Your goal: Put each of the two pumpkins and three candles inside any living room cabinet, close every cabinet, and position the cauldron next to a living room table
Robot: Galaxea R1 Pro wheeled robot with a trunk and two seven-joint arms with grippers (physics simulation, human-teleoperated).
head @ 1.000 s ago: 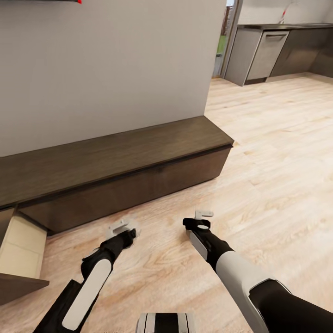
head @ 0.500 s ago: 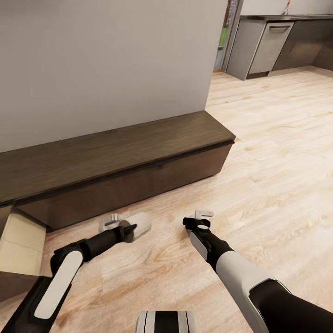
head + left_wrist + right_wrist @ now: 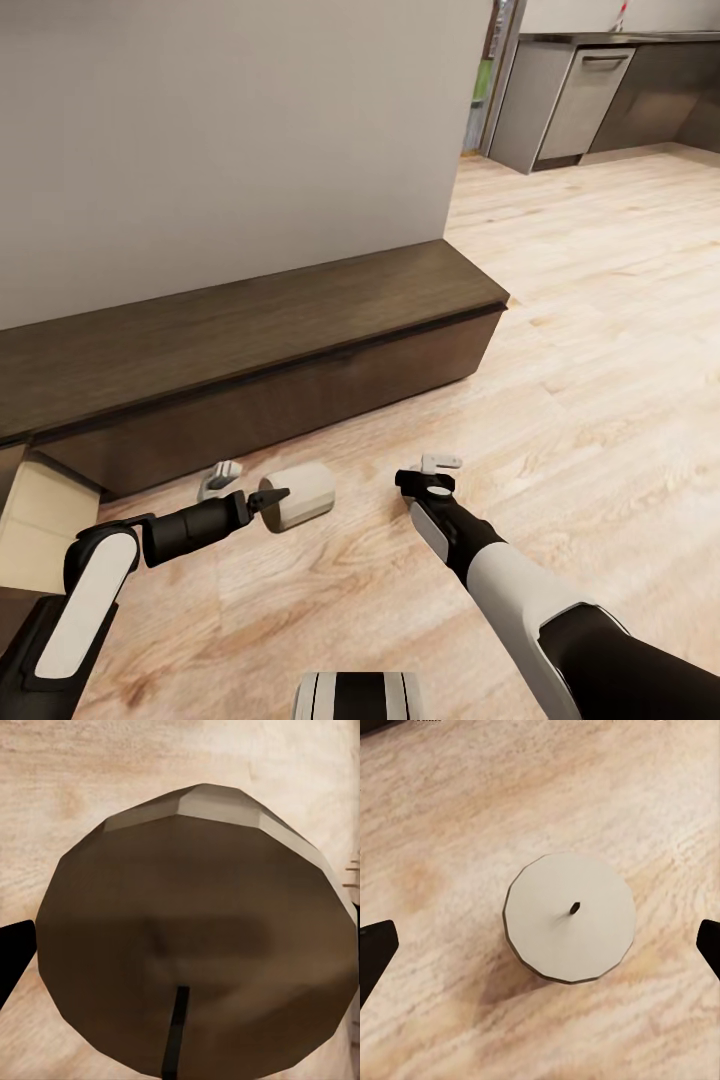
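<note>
Left gripper [image 3: 243,485]: held low over the floor at near left, arm reaching in from the left edge. Two dark fingers sit on either side of a candle's wick end, holding it.
Candle at left [image 3: 298,495]: cream cylinder held sideways in the left gripper above the wood floor [image 3: 600,330], just in front of the cabinet. In the left wrist view its top face with the dark wick [image 3: 175,1035] is very close to the camera.
Right gripper [image 3: 432,476]: pointing down at the floor, right of the held candle, jaws spread wide with dark fingertips [image 3: 375,952] at both sides of the wrist view.
Candle under the right gripper [image 3: 570,916]: standing upright on the floor, centred between the spread jaws, touching neither.
Cabinet [image 3: 250,370]: long, low, dark brown, against the grey wall [image 3: 220,140]; front shut along this stretch.
Open drawer [image 3: 40,520]: pale inside, pulled out at far left, beside the left arm.
Kitchen units [image 3: 600,90]: far right, well apart.
In the way: cabinet front stands close behind the left gripper.
</note>
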